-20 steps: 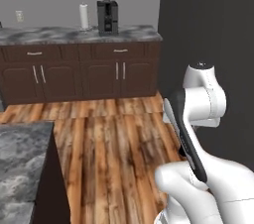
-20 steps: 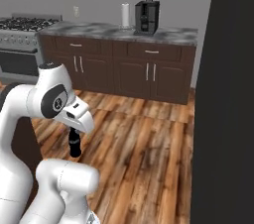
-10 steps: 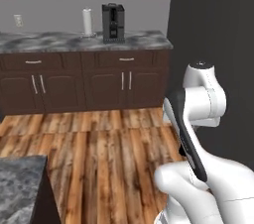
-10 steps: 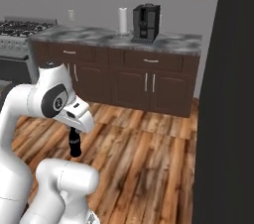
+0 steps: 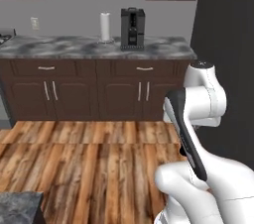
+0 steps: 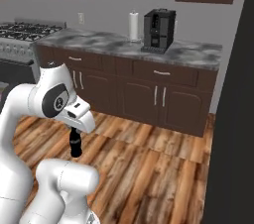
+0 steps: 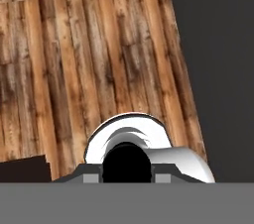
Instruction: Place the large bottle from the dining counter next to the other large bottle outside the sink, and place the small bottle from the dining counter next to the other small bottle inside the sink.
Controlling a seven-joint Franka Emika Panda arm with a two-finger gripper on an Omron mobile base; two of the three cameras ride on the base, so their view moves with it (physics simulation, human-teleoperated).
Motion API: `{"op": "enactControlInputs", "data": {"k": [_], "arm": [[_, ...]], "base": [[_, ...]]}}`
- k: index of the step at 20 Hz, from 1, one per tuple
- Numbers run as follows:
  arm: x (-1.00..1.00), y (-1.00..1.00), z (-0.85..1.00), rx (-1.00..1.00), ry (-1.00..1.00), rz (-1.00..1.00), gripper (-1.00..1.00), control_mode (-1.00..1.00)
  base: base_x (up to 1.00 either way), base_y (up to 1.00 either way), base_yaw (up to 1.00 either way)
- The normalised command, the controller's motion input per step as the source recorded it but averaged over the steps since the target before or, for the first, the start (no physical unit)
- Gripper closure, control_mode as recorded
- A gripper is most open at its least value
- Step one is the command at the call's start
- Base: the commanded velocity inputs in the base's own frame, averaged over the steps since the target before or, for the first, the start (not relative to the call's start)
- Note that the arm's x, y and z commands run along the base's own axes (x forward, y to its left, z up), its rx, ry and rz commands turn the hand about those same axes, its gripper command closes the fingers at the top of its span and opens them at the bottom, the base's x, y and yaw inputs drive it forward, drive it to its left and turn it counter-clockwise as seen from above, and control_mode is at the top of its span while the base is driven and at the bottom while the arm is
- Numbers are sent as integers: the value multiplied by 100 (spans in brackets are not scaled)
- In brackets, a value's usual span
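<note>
Now, reading from the left of the right base view, we see a steel stove (image 6: 20, 34) against the back wall, then a run of dark-brown cabinets (image 6: 124, 91) topped by a grey marbled bench (image 6: 114, 44). On that bench a white paper-towel roll (image 6: 133, 26) stands just beside a black coffee machine (image 6: 158, 30). A tall dark panel (image 6: 233, 134) closes off the right side. Wooden floor (image 6: 149, 163) spreads below.

Our gripper (image 6: 75, 131) hangs under the white wrist at the lower left of that view, and its jaws are clamped on the large bottle from the dining counter (image 6: 75, 144). We see the dark-brown bottle hanging upright beneath them, above the floor and well apart from the bench. Its label is too small to make out here.

From the left base view, a corner of the dining counter (image 5: 20, 207) shows at the bottom left. Along the hand view, the bottle appears as a round dark shape (image 7: 126, 162) between the fingertips, over the floor planks.
</note>
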Motion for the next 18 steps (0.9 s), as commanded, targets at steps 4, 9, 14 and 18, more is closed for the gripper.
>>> {"op": "enactControlInputs", "data": {"k": [4, 9, 14, 18], "arm": [[0, 0, 0, 0, 0, 0, 100, 100], [0, 0, 0, 0, 0, 0, 100, 100], [0, 0, 0, 0, 0, 0, 100, 100], [0, 0, 0, 0, 0, 0, 100, 100]], "base": [[58, -18, 31], [46, -23, 33], [35, -18, 41], [14, -54, 29]]}}
